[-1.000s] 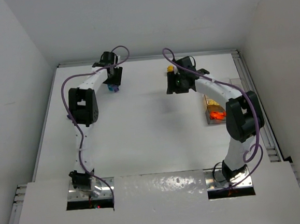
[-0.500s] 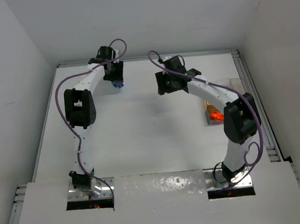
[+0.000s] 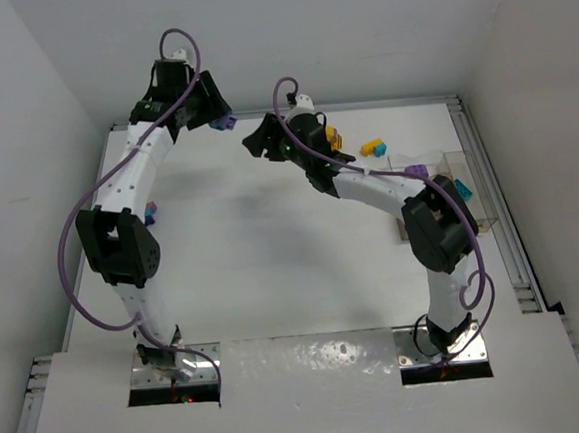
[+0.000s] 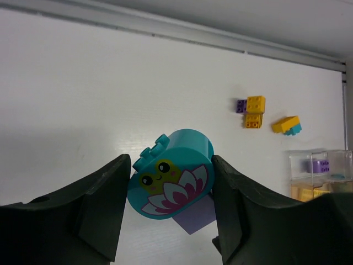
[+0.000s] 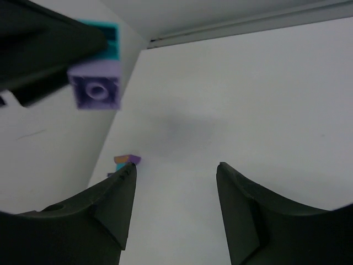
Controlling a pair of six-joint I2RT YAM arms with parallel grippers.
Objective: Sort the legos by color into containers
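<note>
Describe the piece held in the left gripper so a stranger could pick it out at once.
Look to the far left corner of the white table, where the left gripper is raised. Clamped between its fingers is a teal round brick with a purple brick stuck beneath. Unlike the yellow clumps lying farther right, it carries a printed smiling frog on a pink-and-white flower.

Teal lego [image 4: 171, 174], pink-white lotus print
</note>
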